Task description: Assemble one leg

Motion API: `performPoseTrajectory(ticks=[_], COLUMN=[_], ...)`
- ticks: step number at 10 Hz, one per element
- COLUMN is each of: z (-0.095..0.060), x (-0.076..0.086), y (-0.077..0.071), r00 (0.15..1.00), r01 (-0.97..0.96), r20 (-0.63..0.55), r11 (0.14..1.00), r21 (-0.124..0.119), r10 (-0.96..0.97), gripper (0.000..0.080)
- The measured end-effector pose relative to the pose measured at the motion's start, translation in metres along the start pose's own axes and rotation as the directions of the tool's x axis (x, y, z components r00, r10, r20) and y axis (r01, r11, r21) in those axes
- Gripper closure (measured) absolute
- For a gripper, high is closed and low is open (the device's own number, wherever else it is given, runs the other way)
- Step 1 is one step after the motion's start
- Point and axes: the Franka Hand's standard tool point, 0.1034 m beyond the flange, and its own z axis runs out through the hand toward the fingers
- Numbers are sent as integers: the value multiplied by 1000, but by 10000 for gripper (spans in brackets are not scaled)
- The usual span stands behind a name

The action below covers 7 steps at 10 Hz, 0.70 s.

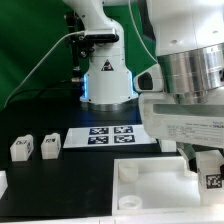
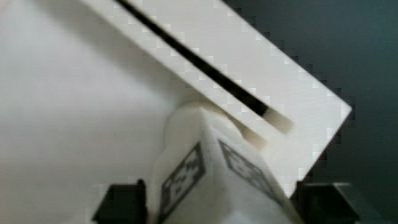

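Note:
My gripper (image 1: 205, 168) is at the exterior view's right, low over the large white rimmed panel (image 1: 150, 185). It is shut on a leg (image 1: 212, 180), a small white block with black-and-white tags. In the wrist view the leg (image 2: 214, 170) stands between the two dark fingers (image 2: 121, 202) of the gripper (image 2: 222, 208). It points down at the panel's corner (image 2: 107, 110), beside a dark slot. I cannot tell whether the leg touches the panel. Two more legs (image 1: 22, 148) (image 1: 50, 145) stand on the black table at the exterior view's left.
The marker board (image 1: 112, 135) lies flat on the table behind the panel. The robot's white base (image 1: 105, 75) stands at the back, with cables to its left. A white part (image 1: 3, 183) shows at the left edge.

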Motion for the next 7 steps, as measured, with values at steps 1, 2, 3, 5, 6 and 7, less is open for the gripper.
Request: performPoseTrajectory(ticks=[1,2,3,5,6,7], z=[0,1,1,2,2,2], x=[-1,-2,-4,-7,-7,-7], y=[0,-2,-3,-4,-4,-4], r00=[988,955,914,840,844,859], r01=[-151,-297,-404,-542,-535,-511], r20=[13,24,32,39,39,38], r11=[988,955,914,840,844,859], r21=[7,13,22,22,22,23], r10=[151,296,404,541,534,510], gripper=[394,394,393,393,393,283])
